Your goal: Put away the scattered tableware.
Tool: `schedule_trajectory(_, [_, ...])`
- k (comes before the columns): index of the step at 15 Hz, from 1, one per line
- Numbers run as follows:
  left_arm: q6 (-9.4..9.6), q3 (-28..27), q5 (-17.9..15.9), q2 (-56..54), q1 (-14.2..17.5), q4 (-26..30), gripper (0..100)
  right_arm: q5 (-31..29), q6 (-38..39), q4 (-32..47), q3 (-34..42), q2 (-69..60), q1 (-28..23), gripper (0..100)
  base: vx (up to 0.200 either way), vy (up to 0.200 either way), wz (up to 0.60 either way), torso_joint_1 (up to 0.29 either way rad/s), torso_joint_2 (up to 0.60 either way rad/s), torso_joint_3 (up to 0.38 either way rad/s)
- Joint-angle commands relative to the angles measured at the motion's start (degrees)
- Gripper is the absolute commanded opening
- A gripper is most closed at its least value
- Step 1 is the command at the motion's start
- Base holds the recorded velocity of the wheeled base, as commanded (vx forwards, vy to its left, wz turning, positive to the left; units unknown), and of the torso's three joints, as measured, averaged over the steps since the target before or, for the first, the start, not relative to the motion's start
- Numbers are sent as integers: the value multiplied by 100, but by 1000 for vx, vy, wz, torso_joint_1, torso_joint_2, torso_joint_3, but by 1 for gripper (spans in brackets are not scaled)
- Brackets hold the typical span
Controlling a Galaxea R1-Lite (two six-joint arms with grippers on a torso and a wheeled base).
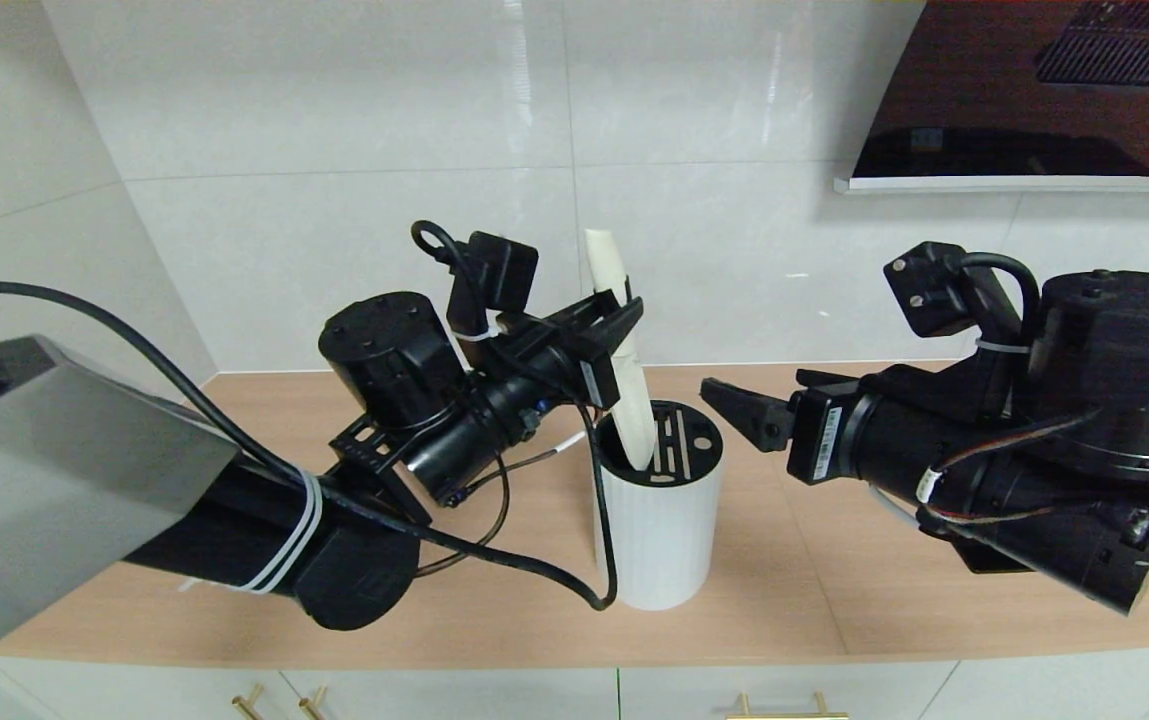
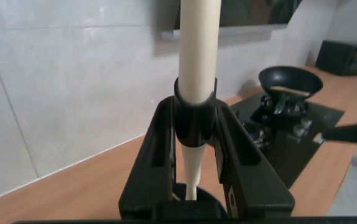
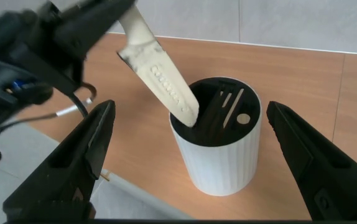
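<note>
A white knife (image 1: 631, 400) points blade-down into the black slotted top of a white cylindrical holder (image 1: 659, 540) on the wooden counter. My left gripper (image 1: 614, 335) is shut on the knife's handle (image 2: 198, 50), just above the holder, and the blade tip sits inside the opening (image 3: 185, 112). In the right wrist view the knife (image 3: 160, 74) leans at an angle into the holder (image 3: 219, 162), held by the left gripper (image 3: 73, 37). My right gripper (image 1: 756, 402) hovers open just right of the holder's rim, with nothing between its fingers (image 3: 85, 162).
The wooden counter (image 1: 814, 580) runs along a white tiled wall. A dark range hood (image 1: 1034, 90) hangs at the upper right. The left wrist view shows a stove with a frying pan (image 2: 290, 79) farther along the counter.
</note>
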Motion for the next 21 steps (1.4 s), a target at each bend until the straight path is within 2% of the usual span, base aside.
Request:
schedule_trajectory(1, [14,35,-4,98,-4,-2,0,-1,1,-2,3,17,9,100,0,0,0,0,0,0])
schedule_trajectory(14, [190,185,128,616,-4,-204,0,-1,1,-2,12,8,9,100,0,0,0,0,0,0])
schedule_trajectory(21, [216,238,163,985,-198,-476,0,-1,1,-2,3,-1,9,100,0,0,0,0,0,0])
